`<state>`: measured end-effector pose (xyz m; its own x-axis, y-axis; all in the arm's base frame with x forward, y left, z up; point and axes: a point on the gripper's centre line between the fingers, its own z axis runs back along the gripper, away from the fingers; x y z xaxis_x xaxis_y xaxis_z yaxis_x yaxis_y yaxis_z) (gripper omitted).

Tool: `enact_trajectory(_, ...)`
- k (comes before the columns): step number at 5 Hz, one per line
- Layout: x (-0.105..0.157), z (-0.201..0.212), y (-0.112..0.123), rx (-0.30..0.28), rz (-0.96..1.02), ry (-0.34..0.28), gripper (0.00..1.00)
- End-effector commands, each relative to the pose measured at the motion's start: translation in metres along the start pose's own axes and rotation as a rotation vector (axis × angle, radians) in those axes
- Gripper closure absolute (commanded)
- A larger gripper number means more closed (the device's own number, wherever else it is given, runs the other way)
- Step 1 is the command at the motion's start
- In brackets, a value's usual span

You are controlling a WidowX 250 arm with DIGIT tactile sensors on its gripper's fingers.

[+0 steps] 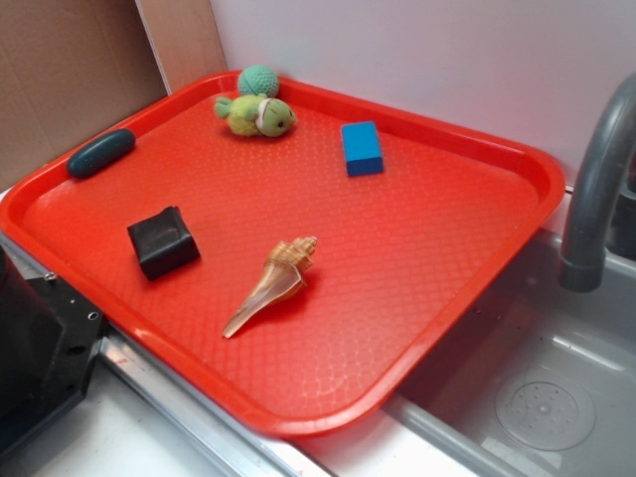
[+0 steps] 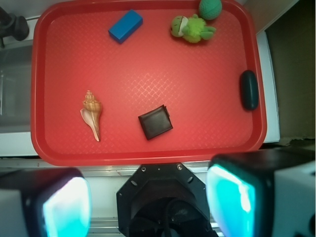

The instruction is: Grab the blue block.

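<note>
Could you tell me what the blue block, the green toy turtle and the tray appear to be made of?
Blue block: probably painted wood or hard plastic; smooth, plain matte faces with crisp edges.
Green toy turtle: soft yarn, apparently crocheted; fuzzy knitted texture, rounded stuffed shape.
Red tray: moulded plastic; slightly glossy raised rim and a fine embossed grid pattern across its floor.

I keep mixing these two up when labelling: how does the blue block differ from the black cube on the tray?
The blue block is bright blue with smooth flat faces and crisp edges; the black cube is dark and looks creased. The blue block is oblong, the black cube squarer. The blue block lies near the tray's far rim, the black cube closer to the robot's base. Both lie flat, untouched and similar in size.
</note>
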<state>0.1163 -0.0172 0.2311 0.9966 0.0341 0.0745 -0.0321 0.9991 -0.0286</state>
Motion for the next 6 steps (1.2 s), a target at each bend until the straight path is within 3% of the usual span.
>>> enact_trajectory(1, 0.076, -0.047, 0.008, 0.057, 0.387, -0.006, 0.0)
enact_trajectory(2, 0.08, -0.058, 0.013, 0.124, 0.598, 0.019, 0.0)
enact_trajectory(5, 0.08, -0.058, 0.013, 0.124, 0.598, 0.019, 0.0)
enact_trajectory(6, 0.114, -0.084, 0.013, 0.065, 0.556, -0.095, 0.0)
